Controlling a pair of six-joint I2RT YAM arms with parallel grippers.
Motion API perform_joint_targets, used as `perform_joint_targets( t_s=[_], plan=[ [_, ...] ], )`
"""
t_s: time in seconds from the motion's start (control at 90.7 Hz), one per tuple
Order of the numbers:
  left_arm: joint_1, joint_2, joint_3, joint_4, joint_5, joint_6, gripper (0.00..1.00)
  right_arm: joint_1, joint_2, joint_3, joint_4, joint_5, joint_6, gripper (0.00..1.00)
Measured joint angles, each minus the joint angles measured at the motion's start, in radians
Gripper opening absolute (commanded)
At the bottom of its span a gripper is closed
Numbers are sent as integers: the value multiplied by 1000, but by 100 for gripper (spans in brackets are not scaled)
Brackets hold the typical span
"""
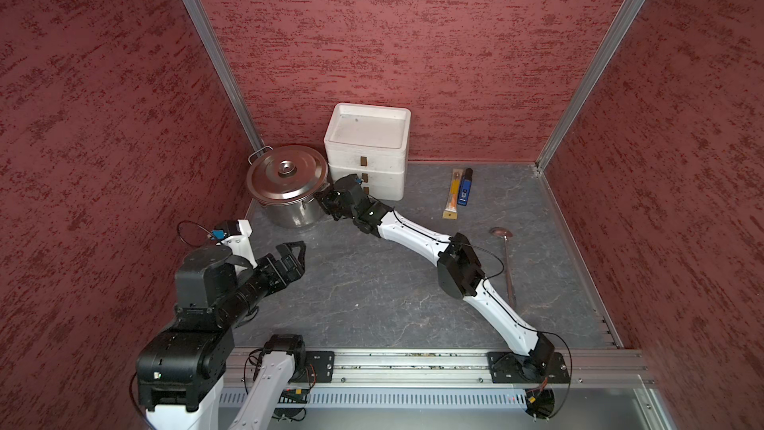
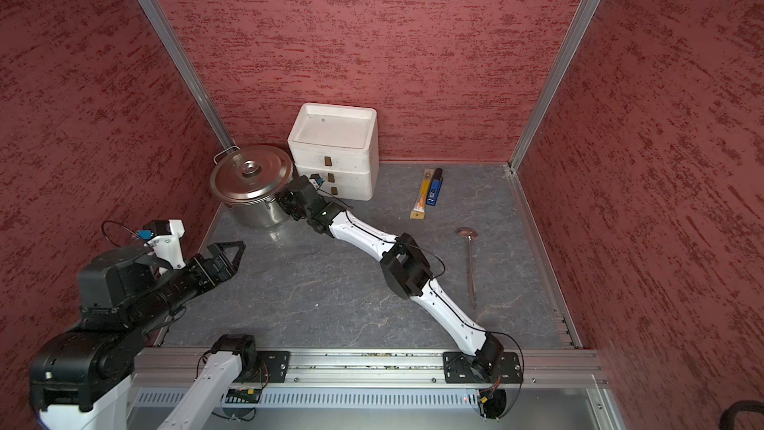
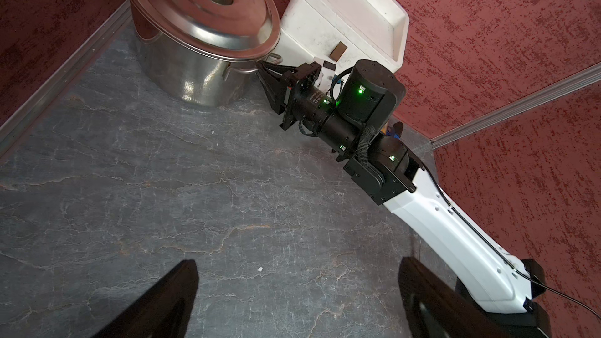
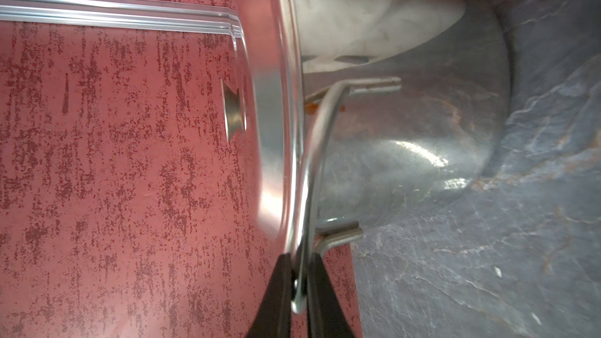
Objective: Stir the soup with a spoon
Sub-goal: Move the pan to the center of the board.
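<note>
1. Pot (image 1: 289, 213) (image 2: 256, 213) is sitting in the back left corner of the table (image 1: 372, 283). The lid (image 1: 285, 179) (image 2: 250, 177) is lying on top and covering it, so nothing of the inside is showing.
2. Right gripper (image 1: 320, 196) (image 4: 300, 265) is reaching in at the pot's right side. In the right wrist view its fingers (image 4: 273, 304) are clenching the pot's wire handle (image 4: 312, 157), with the lid's rim running just beside them.
3. Spoon (image 1: 507, 266) (image 2: 470, 266) is lying flat on the right side of the table, well apart from the pot. Its bowl is pointing toward the back wall and its handle is running toward the front. Nothing is touching it.
4. Left gripper (image 1: 293, 254) (image 3: 296, 271) is hovering over the front left of the table, jaws spread wide and gripping nothing.
5. White box (image 1: 366, 159) (image 2: 335, 159) is standing against the back wall, just beside the pot on its right. The right arm is crossing in front of its lower part.
6. Orange stick (image 1: 453, 192) in a clear wrapper and blue lighter (image 1: 466, 188) are lying side by side near the back of the table, between the box and the spoon's bowl.
</note>
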Motion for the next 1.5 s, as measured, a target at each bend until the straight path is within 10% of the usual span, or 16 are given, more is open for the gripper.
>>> perform_joint_targets(
  t_s=[0.298,0.793,1.19,1.499],
  plan=[
    [0,5,30,18,-17,14,100,-23,-99,-60,-158,-154,-110,0],
    [0,53,57,66,-47,29,100,-118,-724,-853,-284,-491,-355,0],
    [0,125,15,113,-17,26,100,-517,-1216,-1176,-733,-718,-810,0],
    [-31,208,-82,195,48,-16,100,-708,-1264,-1207,-986,-718,-1084,0]
  ],
)
